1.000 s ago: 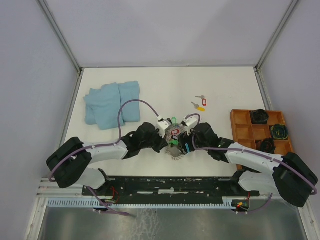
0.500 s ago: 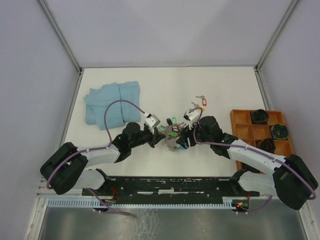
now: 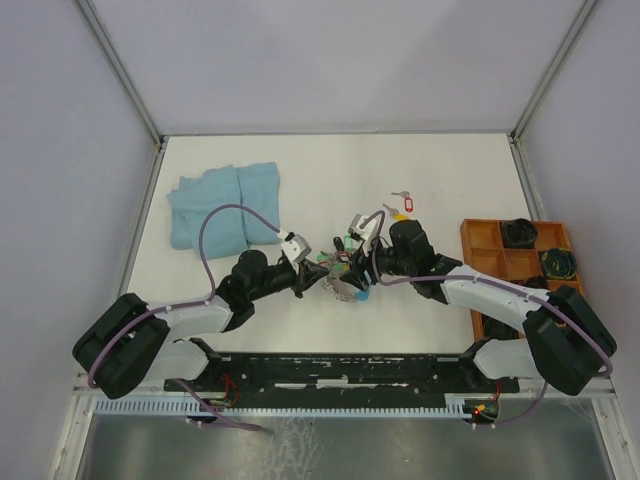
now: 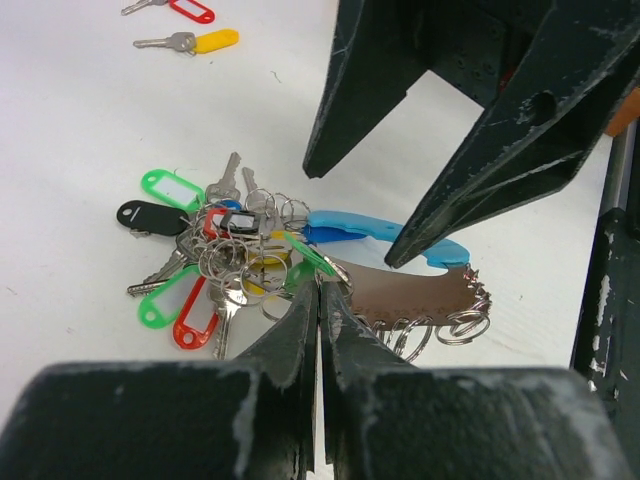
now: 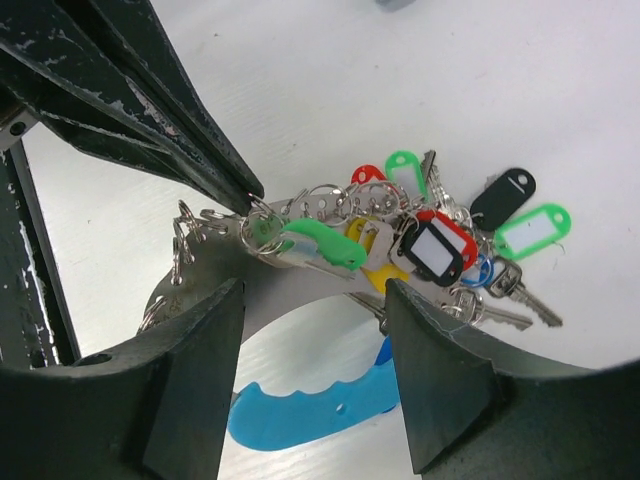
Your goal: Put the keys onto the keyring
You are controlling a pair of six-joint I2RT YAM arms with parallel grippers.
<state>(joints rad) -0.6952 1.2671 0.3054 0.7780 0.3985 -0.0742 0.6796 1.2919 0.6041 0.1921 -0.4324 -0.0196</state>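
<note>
A bunch of keys (image 4: 215, 265) lies mid-table on the white table (image 3: 450, 165), between the two wrists. They are small silver keys with oblong tags in green, red, black and yellow, threaded on many small split rings. The rings hang from a brown leather keyring strip (image 4: 410, 292), which lies across a blue plastic piece (image 4: 375, 230). A red-tagged key (image 4: 188, 11) and a yellow-tagged key (image 4: 203, 41) lie loose, near each other and well apart from the bunch.

The left gripper (image 4: 322, 288) has its fingers pressed together to a hairline slit, the tips nipping a split ring at the strip's end beside a green tag. The right gripper (image 5: 312, 300) is spread wide and holds nothing. Its fingers straddle the strip, both tips well above the table.

Since a second ago both wrists have shifted away from the bases, but the bunch's tags lie about where they did. The left arm now lies flatter and drawn leftward, and the right wrist stands just beside the yellow-tagged key. The two loose keys lie where they did.
</note>
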